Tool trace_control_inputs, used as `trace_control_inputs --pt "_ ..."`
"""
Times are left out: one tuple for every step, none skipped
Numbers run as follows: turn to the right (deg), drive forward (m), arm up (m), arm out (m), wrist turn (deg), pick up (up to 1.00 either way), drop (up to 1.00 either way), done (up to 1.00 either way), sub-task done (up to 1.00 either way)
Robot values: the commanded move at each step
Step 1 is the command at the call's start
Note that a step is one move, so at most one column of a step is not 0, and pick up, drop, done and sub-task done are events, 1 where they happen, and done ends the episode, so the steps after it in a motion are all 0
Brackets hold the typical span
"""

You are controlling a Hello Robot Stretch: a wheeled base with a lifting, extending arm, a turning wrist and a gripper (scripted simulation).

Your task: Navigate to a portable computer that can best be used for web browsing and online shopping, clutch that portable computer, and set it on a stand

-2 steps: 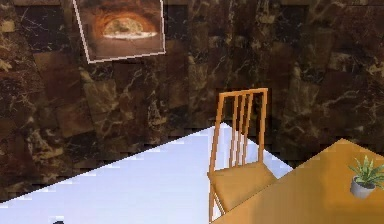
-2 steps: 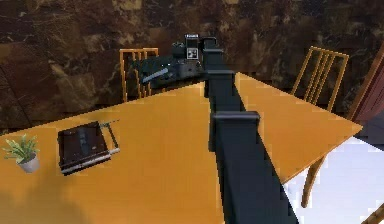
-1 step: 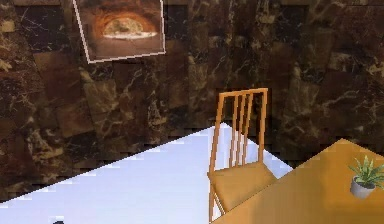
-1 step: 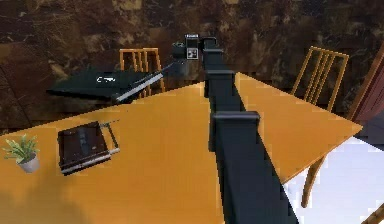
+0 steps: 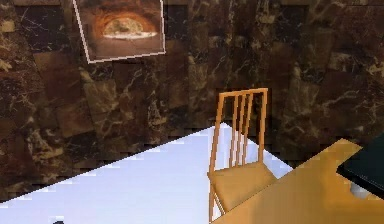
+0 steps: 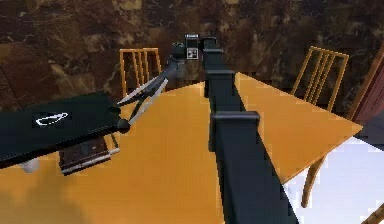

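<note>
Wooden chair (image 6: 140,52) beyond black laptop (image 6: 55,125)

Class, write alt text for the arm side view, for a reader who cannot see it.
A dark robot arm reaches across an orange wooden table, its jaws ending at the edge of a flat black laptop at the left; whether they hold it cannot be told. Two wooden chairs stand behind the table against a dark marbled wall.
</note>
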Motion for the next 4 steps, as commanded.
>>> trace_control_inputs --pt "0.0 0.00 0.00 0.00 -6.0 0.00 0.00 0.00 0.00" --pt "0.0 0.00 0.00 -0.48 0.0 0.00 0.00 0.00 0.00" --pt "-45.0 0.00 0.00 0.00 0.0 0.00 0.00 0.00 0.00" --pt "-36.0 0.00 0.00 0.00 0.0 0.00 0.00 0.00 0.00"
